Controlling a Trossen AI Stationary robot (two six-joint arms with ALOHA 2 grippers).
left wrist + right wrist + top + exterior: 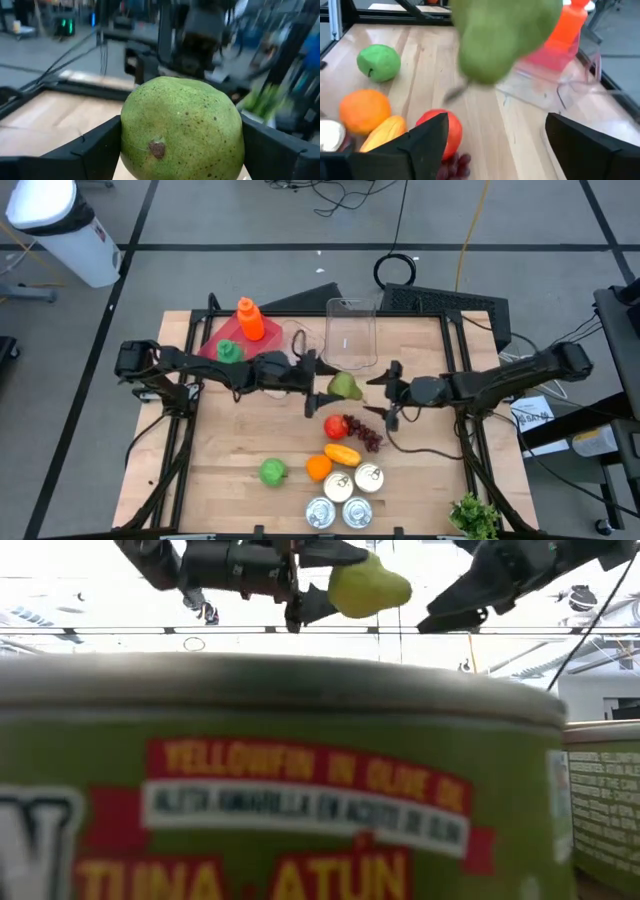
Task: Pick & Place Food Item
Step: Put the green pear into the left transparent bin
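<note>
A green pear (346, 386) (368, 588) hangs above the middle of the table, and my left gripper (322, 387) is shut on it. It fills the left wrist view as a speckled pear (182, 127) with its blossom end toward the camera. My right gripper (386, 392) (495, 140) stands open just to the pear's right, nothing between its fingers. In the right wrist view the pear (505, 35) floats beyond those fingers. My left gripper pinches the pear's wide lower body (131, 135) between its two fingers (95, 147), one on each side. The fingers come level from the table's left. The pear is lifted clear of the table.
On the board below lie a red apple (337, 426), grapes (368, 436), a mango (342, 453), an orange (318, 467), a green apple (272, 471) and several cans (345, 495). A clear container (350, 335) stands at the far middle, a red tray (215, 345) with an orange bottle (249, 318) at the far left.
</note>
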